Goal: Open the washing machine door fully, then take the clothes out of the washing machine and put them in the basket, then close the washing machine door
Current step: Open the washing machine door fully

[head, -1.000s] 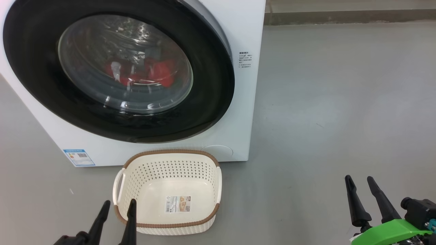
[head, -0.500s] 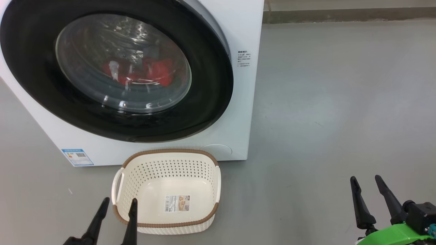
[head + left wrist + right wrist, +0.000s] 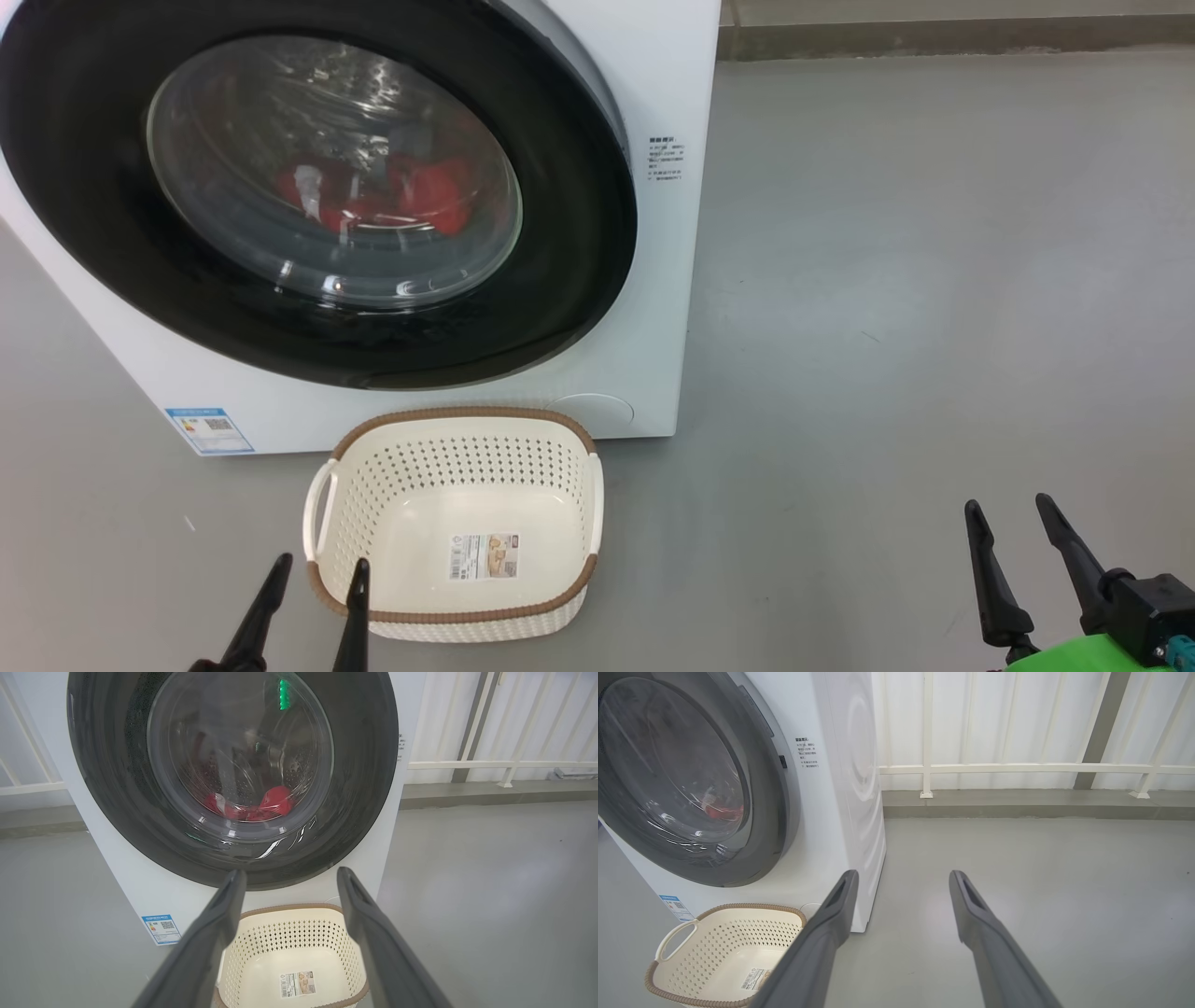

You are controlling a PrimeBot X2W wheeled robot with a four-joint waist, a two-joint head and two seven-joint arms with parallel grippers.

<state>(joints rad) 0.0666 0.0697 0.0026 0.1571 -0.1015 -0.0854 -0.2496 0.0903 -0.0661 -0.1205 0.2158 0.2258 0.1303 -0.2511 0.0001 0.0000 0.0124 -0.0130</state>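
The white washing machine stands at the upper left with its round black-rimmed door shut. Red clothes lie inside the drum, visible through the glass, and in the left wrist view the clothes show low in the drum. The cream basket sits on the floor right in front of the machine, with nothing but a paper label inside. My left gripper hangs open at the basket's near left corner. My right gripper stands open over bare floor far to the right.
Grey floor stretches to the right of the machine. A white railing and a low kerb run along the back wall. A blue label marks the machine's lower left front.
The head view has shifted slightly, so the machine and basket sit a little further left. Both grippers have sunk lower in the view, and the right one has drifted right. Both stay open.
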